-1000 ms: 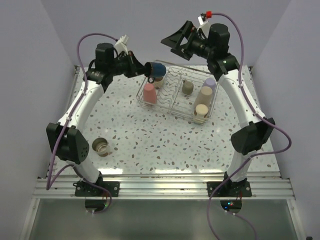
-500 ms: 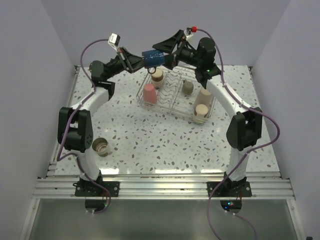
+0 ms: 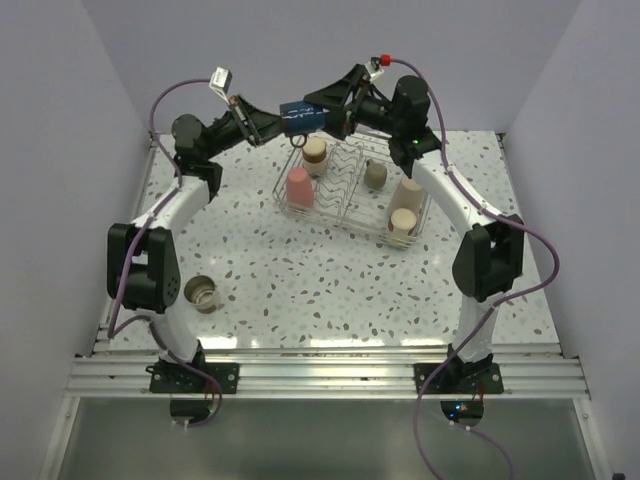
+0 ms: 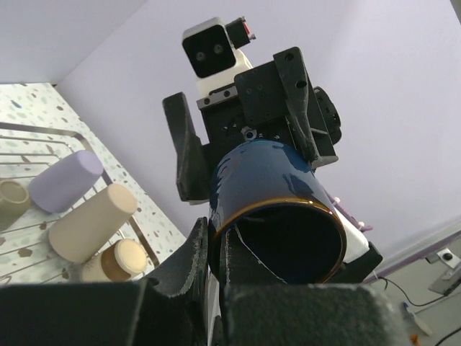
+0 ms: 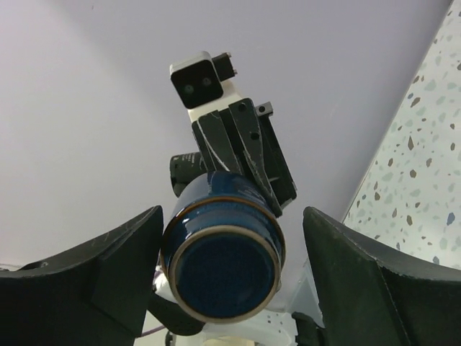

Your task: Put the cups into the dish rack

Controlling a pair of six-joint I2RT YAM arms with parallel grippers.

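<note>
My left gripper (image 3: pixel 272 122) is shut on the rim of a dark blue-black mug (image 3: pixel 300 113), held sideways in the air above the far left corner of the dish rack (image 3: pixel 345 216). In the left wrist view one finger (image 4: pixel 245 270) is inside the mug (image 4: pixel 277 209) and one outside. My right gripper (image 3: pixel 325 105) is open, its fingers (image 5: pixel 122 267) either side of the mug's base (image 5: pixel 223 252), not touching. The rack holds a pink tumbler (image 3: pixel 299 186), a beige tumbler (image 3: pixel 406 195), a lavender cup (image 4: pixel 65 180) and grey-beige cups (image 3: pixel 375 175).
One metallic grey-beige cup (image 3: pixel 203 292) stands on the speckled table by the left arm's base. Another cup (image 3: pixel 315 152) sits in the rack's far left corner, under the held mug. Lavender walls close in the back and sides.
My left arm has lifted the mug up and back from the rack's corner. My right gripper has swung left and now straddles the mug's base. Little moved in the last half second.
</note>
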